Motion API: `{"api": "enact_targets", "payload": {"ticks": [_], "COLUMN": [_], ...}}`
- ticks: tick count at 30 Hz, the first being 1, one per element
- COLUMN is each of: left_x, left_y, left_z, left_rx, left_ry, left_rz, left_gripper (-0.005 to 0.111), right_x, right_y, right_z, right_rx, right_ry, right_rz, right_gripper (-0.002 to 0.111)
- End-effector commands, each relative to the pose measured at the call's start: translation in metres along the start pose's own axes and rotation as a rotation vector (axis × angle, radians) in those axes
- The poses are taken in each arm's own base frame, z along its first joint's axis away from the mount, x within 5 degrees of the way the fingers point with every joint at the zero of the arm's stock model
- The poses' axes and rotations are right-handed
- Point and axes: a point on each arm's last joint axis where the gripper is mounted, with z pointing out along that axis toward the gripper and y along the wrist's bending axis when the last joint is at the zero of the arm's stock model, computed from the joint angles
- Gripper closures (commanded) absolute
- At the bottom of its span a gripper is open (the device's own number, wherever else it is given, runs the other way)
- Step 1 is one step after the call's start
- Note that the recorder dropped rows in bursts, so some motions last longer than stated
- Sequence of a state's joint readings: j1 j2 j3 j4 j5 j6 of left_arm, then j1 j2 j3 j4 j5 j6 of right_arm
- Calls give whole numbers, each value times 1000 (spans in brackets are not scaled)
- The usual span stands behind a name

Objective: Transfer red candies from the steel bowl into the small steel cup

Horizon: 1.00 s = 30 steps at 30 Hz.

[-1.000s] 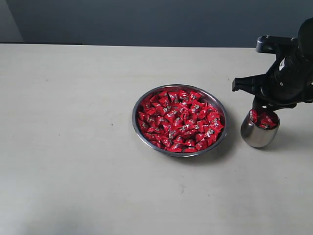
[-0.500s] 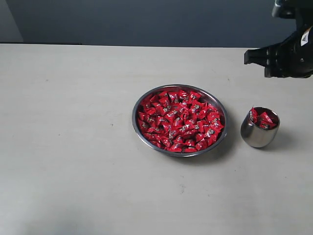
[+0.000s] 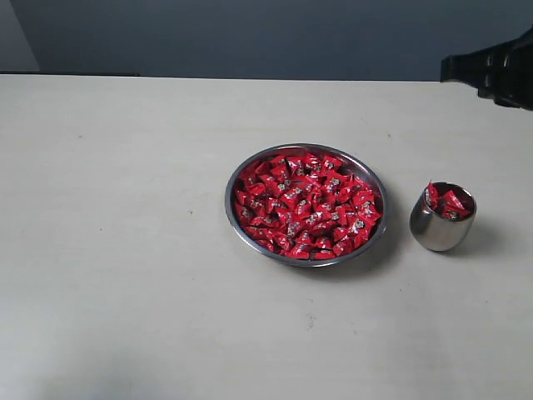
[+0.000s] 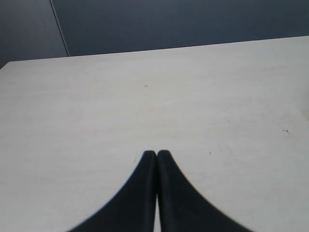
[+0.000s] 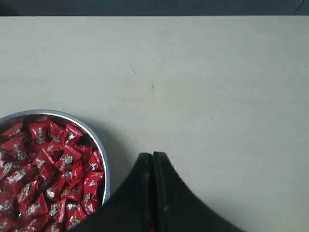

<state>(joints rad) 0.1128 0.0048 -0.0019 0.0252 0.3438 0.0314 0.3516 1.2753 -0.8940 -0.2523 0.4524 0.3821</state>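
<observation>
The bowl (image 3: 230,200) sat in the middle of the surface (image 3: 125,267), its whole floor packed with red candies (image 3: 306,208). Just beside it, clear of its rim, the cup (image 3: 431,232) stood upright with a small heap of the same candies reaching its brim. Part of the job looked done: the cup seemed close to full, while the bowl's supply appeared barely dented. The right gripper (image 5: 152,155) hung high above the surface well away from the bowl, jaws pressed together with nothing between them. The left gripper (image 4: 156,153) was over bare surface, jaws likewise clenched and empty. Another pick from the bowl seemed likely, if the cup had room.
</observation>
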Motion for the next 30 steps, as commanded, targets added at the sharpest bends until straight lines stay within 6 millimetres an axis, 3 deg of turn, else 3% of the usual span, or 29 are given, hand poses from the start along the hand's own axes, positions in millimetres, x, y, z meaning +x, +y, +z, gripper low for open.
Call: {"api": "enact_targets", "payload": {"ticks": [1, 11, 30], "left_x": [0, 0, 0], "left_y": [0, 0, 0], "left_z": [0, 0, 0], "left_rx": [4, 4, 4], "left_ry": [-13, -13, -13], "left_rz": [1, 1, 1], "left_gripper": [106, 106, 106], "right_x": [21, 27, 31], "right_y": [-3, -3, 0], "right_z": [-7, -23, -27], "right_rx": [-27, -57, -106], "right_ry": [-44, -102, -57], "right_rz": [-5, 28, 178], "right_gripper": [109, 109, 109]}}
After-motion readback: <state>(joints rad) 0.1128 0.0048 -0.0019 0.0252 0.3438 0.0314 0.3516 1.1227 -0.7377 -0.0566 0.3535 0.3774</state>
